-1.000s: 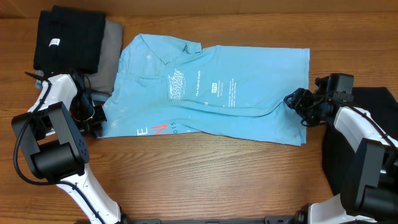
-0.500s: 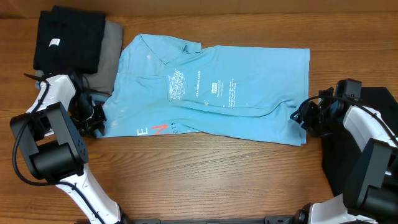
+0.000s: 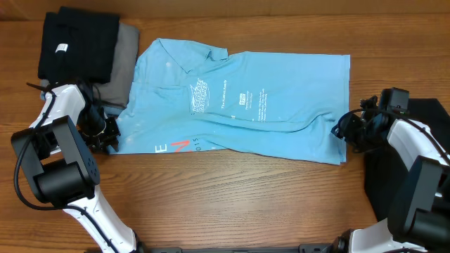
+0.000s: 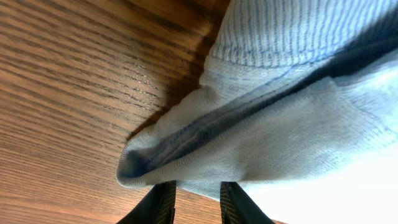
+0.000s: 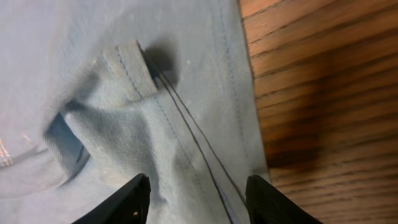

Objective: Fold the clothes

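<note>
The clothes are chiefly a light-blue T-shirt [image 3: 281,77] with printed lettering, lying flat and partly folded across the middle of the table. My left gripper [image 3: 105,138] sits at its front left corner. In the left wrist view the shirt's ribbed hem [image 4: 186,149] lies bunched right at my left gripper [image 4: 198,202], whose jaws stand a little apart with wood showing between them. My right gripper [image 3: 342,132] hovers at the shirt's right edge. In the right wrist view the right gripper [image 5: 198,199] is half open over the fabric [image 5: 93,50], gripping nothing.
A folded black garment [image 3: 77,43] lies on a grey one [image 3: 125,63] at the back left. Another black cloth [image 3: 422,112] lies at the right edge under my right arm. Bare wooden table [image 3: 232,204] runs along the front.
My right gripper has slid towards the front along the shirt's right edge and narrowed a little. The left gripper's jaws have parted slightly; the left arm has hardly moved.
</note>
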`<state>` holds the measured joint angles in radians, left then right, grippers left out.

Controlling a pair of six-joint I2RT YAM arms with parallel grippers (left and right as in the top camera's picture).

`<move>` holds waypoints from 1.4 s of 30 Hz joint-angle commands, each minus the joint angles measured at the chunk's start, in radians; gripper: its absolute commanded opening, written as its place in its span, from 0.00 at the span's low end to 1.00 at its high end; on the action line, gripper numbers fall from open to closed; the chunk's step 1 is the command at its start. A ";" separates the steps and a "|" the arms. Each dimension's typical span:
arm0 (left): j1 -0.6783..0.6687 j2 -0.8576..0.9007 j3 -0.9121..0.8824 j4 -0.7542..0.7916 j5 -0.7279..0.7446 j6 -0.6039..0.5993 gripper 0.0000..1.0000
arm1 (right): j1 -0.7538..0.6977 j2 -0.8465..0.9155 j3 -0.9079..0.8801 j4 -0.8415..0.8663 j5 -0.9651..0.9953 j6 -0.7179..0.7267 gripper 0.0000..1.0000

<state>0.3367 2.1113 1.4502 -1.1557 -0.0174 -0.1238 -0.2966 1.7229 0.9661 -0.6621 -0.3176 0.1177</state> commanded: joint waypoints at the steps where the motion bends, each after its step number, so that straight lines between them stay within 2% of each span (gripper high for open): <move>1: 0.008 0.011 -0.014 0.040 0.026 0.012 0.28 | 0.016 0.037 0.009 0.006 -0.032 -0.021 0.52; 6: 0.008 0.011 -0.014 0.043 0.035 0.012 0.29 | 0.018 0.058 0.010 -0.006 -0.054 -0.022 0.44; 16: 0.009 0.011 -0.014 0.046 0.037 0.012 0.30 | -0.015 0.052 0.097 -0.117 -0.049 -0.021 0.11; 22: 0.010 0.011 -0.014 0.051 0.037 0.012 0.29 | -0.030 0.051 0.204 -0.229 -0.014 -0.021 0.05; 29: 0.011 0.011 -0.014 0.053 0.036 0.012 0.29 | -0.030 0.051 0.220 -0.341 0.080 -0.009 0.05; 34: 0.011 0.011 -0.014 0.053 0.036 0.013 0.28 | -0.030 0.052 0.220 -0.388 0.198 0.073 0.05; 39: 0.011 0.011 -0.014 0.052 0.033 0.016 0.28 | -0.030 0.052 0.219 -0.408 0.229 0.111 0.07; 41: 0.011 0.011 -0.014 0.049 0.033 0.016 0.28 | -0.030 0.052 0.219 -0.428 0.243 0.126 0.10; 42: 0.011 0.011 -0.014 0.049 0.033 0.016 0.28 | -0.030 0.052 0.219 -0.431 0.241 0.126 0.20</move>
<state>0.3412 2.1094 1.4498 -1.1435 -0.0025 -0.1234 -0.3206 1.7744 1.1671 -1.0885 -0.1394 0.2127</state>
